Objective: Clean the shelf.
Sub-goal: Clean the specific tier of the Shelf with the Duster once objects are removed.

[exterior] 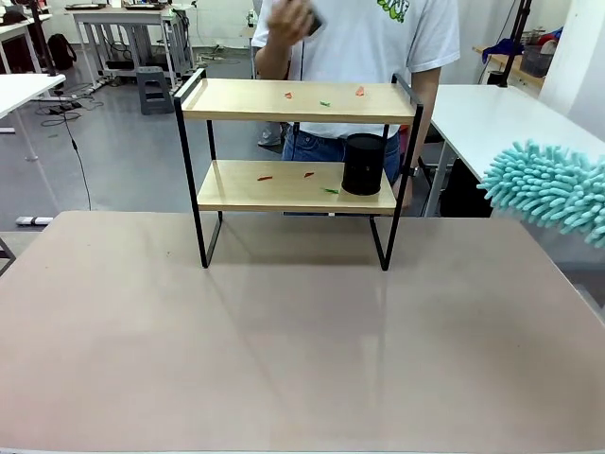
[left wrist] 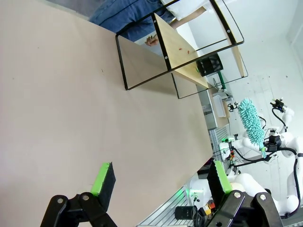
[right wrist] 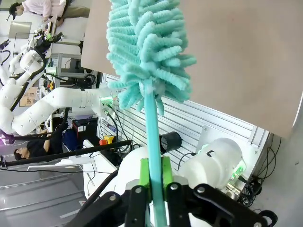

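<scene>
The left hand is hanging wide open and empty over the worktop. The shelf is standing upper centre, carrying scraps; it is looking stiff but light, best steadied by its frame. At right, the right hand is clamping a soft duster.

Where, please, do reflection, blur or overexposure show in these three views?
Front view: the glossy table mirrors the shelf faintly, and the person's raised hand is motion-blurred. Left wrist view: the picture is rolled, and the bright area past the shelf is washed out. Right wrist view: the duster in the shut right gripper is sharp.
</scene>
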You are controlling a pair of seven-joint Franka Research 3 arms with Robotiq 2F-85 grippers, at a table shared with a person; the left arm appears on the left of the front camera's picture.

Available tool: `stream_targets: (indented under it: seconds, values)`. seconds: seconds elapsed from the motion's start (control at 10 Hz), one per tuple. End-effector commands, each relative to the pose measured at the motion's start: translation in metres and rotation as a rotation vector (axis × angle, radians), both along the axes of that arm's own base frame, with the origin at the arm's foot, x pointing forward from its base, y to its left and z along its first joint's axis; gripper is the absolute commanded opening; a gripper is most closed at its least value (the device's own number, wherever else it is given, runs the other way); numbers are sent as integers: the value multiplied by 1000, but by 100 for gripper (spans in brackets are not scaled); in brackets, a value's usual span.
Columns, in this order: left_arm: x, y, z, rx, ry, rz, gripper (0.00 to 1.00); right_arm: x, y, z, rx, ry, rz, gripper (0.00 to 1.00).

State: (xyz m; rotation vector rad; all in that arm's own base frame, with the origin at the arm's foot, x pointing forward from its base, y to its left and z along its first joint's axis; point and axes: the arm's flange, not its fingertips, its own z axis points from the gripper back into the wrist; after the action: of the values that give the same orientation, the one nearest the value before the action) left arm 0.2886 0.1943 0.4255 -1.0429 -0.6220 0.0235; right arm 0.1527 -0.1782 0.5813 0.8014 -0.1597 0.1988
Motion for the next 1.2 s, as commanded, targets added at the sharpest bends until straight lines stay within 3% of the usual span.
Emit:
stream_targets:
  seconds: [0.0, 0.1, 0.3, 0.4, 0.5, 0.6, 0.7, 0.8, 0.9, 1.0, 1.1]
  values:
    - [0, -3, -1, -6, -27, -5, 100, -1, 4, 11, -24, -17, -10, 12]
    - [0, -3, -1, -6, -27, -5, 100, 5, 16, 40, -102, -66, -85, 12]
    - [0, -3, -1, -6, -27, -5, 100, 29, 63, 127, -261, -306, -208, 12]
    - [0, -3, -1, -6, -27, -5, 100, 47, 94, 153, -329, -373, -249, 12]
    - [0, -3, -1, -6, -27, -5, 100, 69, 128, 164, -356, -392, -199, 12]
    - [0, -3, -1, -6, -27, -5, 100, 87, 151, 163, -378, -380, -173, 12]
    - [0, -3, -1, -6, -27, -5, 100, 105, 184, 158, -434, -416, -153, 12]
    - [0, -3, -1, -6, -27, -5, 100, 107, 195, 160, -420, -441, -127, 12]
    - [0, -3, -1, -6, -27, -5, 100, 97, 192, 158, -432, -364, -29, 12]
    - [0, -3, -1, -6, -27, -5, 100, 103, 204, 165, -418, -450, -116, 12]
    - [0, -3, -1, -6, -27, -5, 100, 103, 204, 165, -418, -450, -116, 12]
